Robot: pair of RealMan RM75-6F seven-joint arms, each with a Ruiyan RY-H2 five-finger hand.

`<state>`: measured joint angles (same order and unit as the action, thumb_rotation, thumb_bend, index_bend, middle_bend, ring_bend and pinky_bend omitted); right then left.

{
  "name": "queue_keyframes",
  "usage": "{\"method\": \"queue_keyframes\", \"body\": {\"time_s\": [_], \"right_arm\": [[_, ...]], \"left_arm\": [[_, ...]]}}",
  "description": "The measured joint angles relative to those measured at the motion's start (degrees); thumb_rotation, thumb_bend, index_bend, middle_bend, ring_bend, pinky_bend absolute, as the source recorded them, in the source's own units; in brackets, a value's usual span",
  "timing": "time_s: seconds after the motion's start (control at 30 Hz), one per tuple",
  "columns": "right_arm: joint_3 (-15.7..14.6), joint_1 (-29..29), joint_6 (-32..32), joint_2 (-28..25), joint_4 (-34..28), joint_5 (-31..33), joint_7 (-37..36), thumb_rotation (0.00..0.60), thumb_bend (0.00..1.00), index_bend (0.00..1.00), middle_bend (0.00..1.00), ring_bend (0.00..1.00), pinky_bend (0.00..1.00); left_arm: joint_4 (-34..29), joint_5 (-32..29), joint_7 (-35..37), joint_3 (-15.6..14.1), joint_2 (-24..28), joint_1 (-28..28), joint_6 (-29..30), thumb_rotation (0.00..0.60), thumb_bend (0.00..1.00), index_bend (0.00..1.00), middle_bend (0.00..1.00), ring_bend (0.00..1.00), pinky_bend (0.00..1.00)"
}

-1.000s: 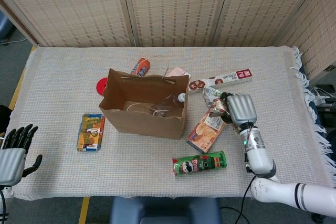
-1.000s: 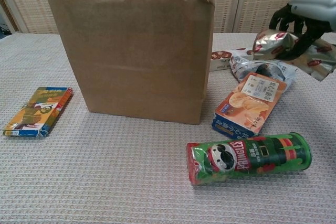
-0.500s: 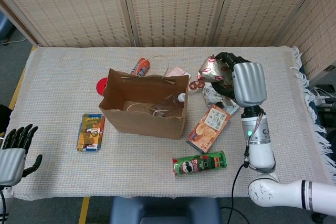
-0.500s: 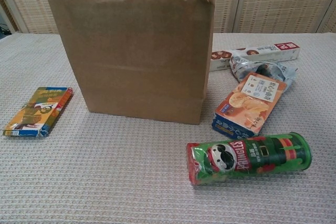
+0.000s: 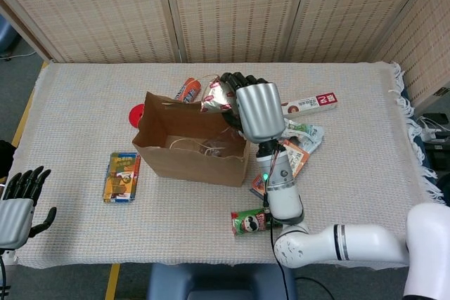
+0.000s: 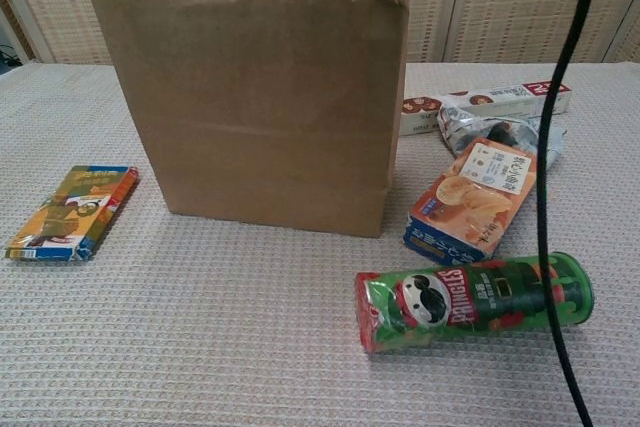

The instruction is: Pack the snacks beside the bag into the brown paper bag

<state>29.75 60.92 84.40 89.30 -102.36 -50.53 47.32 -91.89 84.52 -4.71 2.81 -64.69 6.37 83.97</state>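
Since half a second ago the right hand [image 5: 252, 107] has been carried from the table's 2 o'clock area to above the brown paper bag's [image 5: 191, 147] open mouth, fingers clamped on the foil snack packet [image 5: 214, 95]. The left hand [image 5: 20, 205] is seen unmoved at 8 o'clock, fingers apart, holding nothing. In the chest view, only a dark cable [image 6: 545, 197] is shown across the green Pringles can [image 6: 470, 301]; the packet is out of view.

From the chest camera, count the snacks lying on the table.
5: flat colourful box left of the bag; right of it, Pringles can nearest, orange box, silver packet, long white box farthest. Others may hide behind the bag.
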Motion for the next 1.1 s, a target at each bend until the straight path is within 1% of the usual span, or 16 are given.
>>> {"method": "queue_keyframes", "body": {"time_s": [0.07, 0.17, 0.23, 0.33, 0.4, 0.43, 0.47, 0.53, 0.57, 0.67, 0.83, 1.1], "right_arm": [[0.15, 1.70, -0.54, 2.44, 3.44, 0.81, 0.61, 0.600, 0.33, 0.60, 0.61, 0.62, 0.65], [0.35, 3.95, -1.74, 5.89, 8.15, 2.02, 0.89, 0.600, 0.33, 0.56, 0.61, 0.55, 0.61], [0.36, 5.11, -2.59, 7.67, 10.65, 2.52, 0.88, 0.600, 0.33, 0.53, 0.61, 0.53, 0.58], [0.22, 6.74, -4.21, 10.43, 14.27, 3.03, 0.48, 0.600, 0.33, 0.45, 0.59, 0.49, 0.53], [0.03, 7.56, -5.64, 11.79, 15.77, 3.70, 0.27, 0.600, 0.32, 0.35, 0.52, 0.41, 0.47], [-0.03, 7.86, -6.06, 12.15, 16.11, 4.04, 0.24, 0.600, 0.30, 0.28, 0.47, 0.36, 0.43], [-0.10, 8.07, -6.41, 12.38, 16.33, 4.44, 0.28, 0.600, 0.26, 0.17, 0.38, 0.26, 0.35], [-0.15, 8.13, -6.78, 12.46, 16.30, 4.89, 0.54, 0.600, 0.18, 0.01, 0.20, 0.10, 0.21], [-0.15, 8.19, -7.16, 12.50, 16.16, 5.63, 0.99, 0.600, 0.14, 0.00, 0.15, 0.05, 0.17], [-0.17, 8.18, -7.71, 12.36, 15.09, 8.05, 2.04, 0.600, 0.11, 0.00, 0.10, 0.01, 0.13], [-0.56, 6.78, -6.83, 10.40, 10.64, 7.16, 2.17, 0.600, 0.10, 0.00, 0.09, 0.01, 0.12], [-2.26, 1.19, -4.30, 3.46, 1.49, 5.26, 1.14, 0.600, 0.09, 0.00, 0.09, 0.01, 0.11]], "left_arm": [[0.02, -0.04, 0.08, 0.01, 0.04, 0.03, -0.07, 0.600, 0.39, 0.05, 0.00, 0.00, 0.00], [0.01, -0.13, 0.13, 0.03, 0.08, 0.06, -0.16, 0.600, 0.39, 0.05, 0.00, 0.00, 0.00], [0.02, -0.20, 0.05, 0.06, 0.09, 0.09, -0.23, 0.600, 0.39, 0.05, 0.00, 0.00, 0.00], [-0.01, -0.30, 0.03, 0.09, 0.11, 0.13, -0.32, 0.600, 0.39, 0.05, 0.00, 0.00, 0.00], [-0.02, -0.31, 0.04, 0.10, 0.13, 0.14, -0.33, 0.600, 0.39, 0.05, 0.00, 0.00, 0.00], [-0.02, -0.31, 0.04, 0.10, 0.13, 0.14, -0.33, 0.600, 0.39, 0.05, 0.00, 0.00, 0.00], [-0.02, -0.31, 0.04, 0.10, 0.13, 0.14, -0.33, 0.600, 0.39, 0.05, 0.00, 0.00, 0.00], [-0.04, -0.33, 0.08, 0.10, 0.15, 0.15, -0.37, 0.600, 0.39, 0.05, 0.00, 0.00, 0.00], [-0.03, -0.33, 0.11, 0.09, 0.17, 0.15, -0.38, 0.600, 0.39, 0.05, 0.00, 0.00, 0.00], [0.03, -0.24, 0.06, 0.04, 0.15, 0.12, -0.31, 0.600, 0.39, 0.05, 0.00, 0.00, 0.00], [0.09, -0.18, -0.14, 0.02, 0.07, 0.09, -0.20, 0.600, 0.39, 0.05, 0.00, 0.00, 0.00], [0.10, -0.09, -0.60, -0.05, -0.13, -0.06, 0.13, 0.600, 0.39, 0.05, 0.00, 0.00, 0.00]]}}
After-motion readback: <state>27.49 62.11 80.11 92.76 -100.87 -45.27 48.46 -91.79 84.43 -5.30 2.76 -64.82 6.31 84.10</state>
